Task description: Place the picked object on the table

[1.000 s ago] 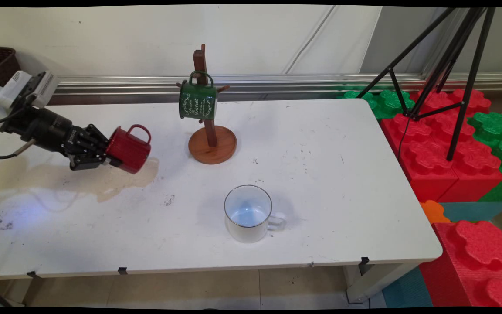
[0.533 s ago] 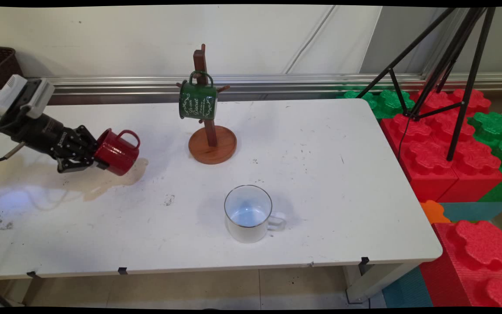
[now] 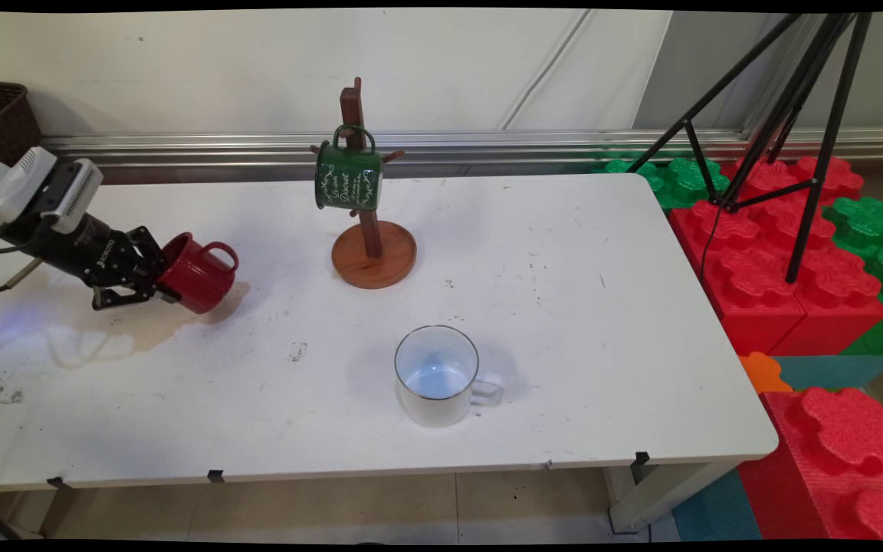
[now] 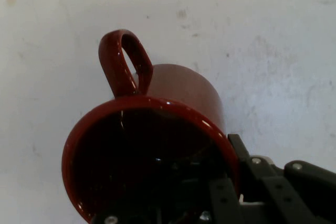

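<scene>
At the left of the table (image 3: 564,253) the hand (image 3: 156,277) was closed on the rim of a red mug (image 3: 198,274), one finger inside the mouth and one outside the wall. The mug was tilted partway, handle to the right, low over the tabletop; whether it touched the surface I could not tell. Three mugs were in sight: the red one, a green mug (image 3: 348,179) hanging on the single wooden mug stand (image 3: 371,238) to its right, and a white mug (image 3: 438,376) standing upright nearer the front edge.
</scene>
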